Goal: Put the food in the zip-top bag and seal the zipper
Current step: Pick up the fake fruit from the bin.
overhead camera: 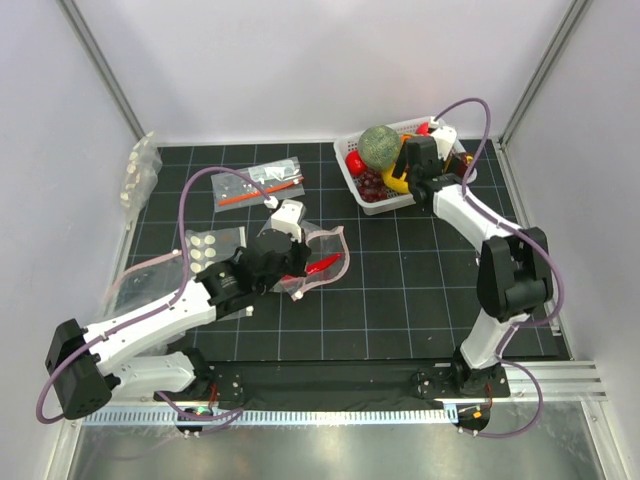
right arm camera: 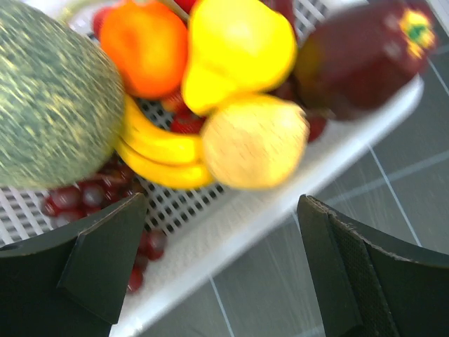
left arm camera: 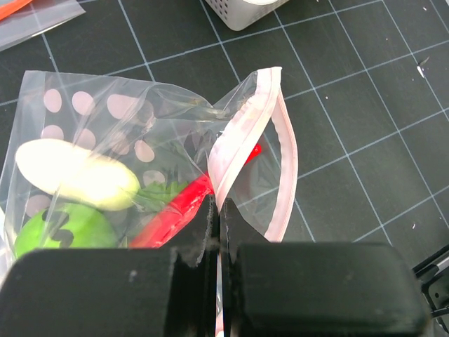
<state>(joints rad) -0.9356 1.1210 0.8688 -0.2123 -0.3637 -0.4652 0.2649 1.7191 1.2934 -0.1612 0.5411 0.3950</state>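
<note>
The zip-top bag (left arm camera: pixel 161 119) lies on the black mat with its mouth gaping toward the right. Inside it are a whitish piece (left arm camera: pixel 77 175), a green round fruit (left arm camera: pixel 63 228) and a red chili (left arm camera: pixel 172 214). My left gripper (left arm camera: pixel 221 210) is shut on the near lip of the pink zipper (left arm camera: pixel 235 140); the far lip bows outward. From above, the bag (overhead camera: pixel 325 262) is at mid-table. My right gripper (right arm camera: pixel 221 203) hangs open over the near rim of the white basket (right arm camera: pixel 280 203), with nothing between its fingers. A pale yellow round fruit (right arm camera: pixel 256 140) lies just beyond them.
The basket (overhead camera: pixel 385 203) at the back right holds a green melon (right arm camera: pixel 49 91), banana (right arm camera: pixel 154 151), yellow pear (right arm camera: pixel 238 49), orange fruit (right arm camera: pixel 147 45), dark red vegetable (right arm camera: pixel 358 56) and grapes (right arm camera: pixel 91 196). A clear bag with an orange-red stick (overhead camera: pixel 258 185) and another dotted bag (overhead camera: pixel 212 248) lie to the left.
</note>
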